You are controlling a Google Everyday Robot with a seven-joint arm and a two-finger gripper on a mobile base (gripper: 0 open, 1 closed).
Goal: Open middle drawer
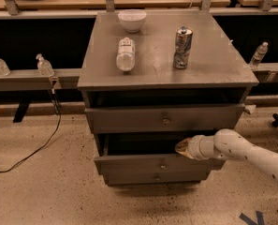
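The middle drawer [143, 164] is the second front of the grey cabinet [101, 71]. It stands forward of the cabinet body, with a dark gap open above its upper edge, so I judge the opening is already well advanced. The gripper [183, 147] is at this upper edge, to the right of the centre knob [163, 165], probably to pull the front from behind; it is closed. The arm [251, 153] comes in low from the right. On the cabinet top, a white bowl [132, 19] sits near the back edge, a plastic bottle [125, 54] lies left of centre, and a can [182, 47] stands upright right of centre. All three are away from the front edge, so pulling should not disturb them.
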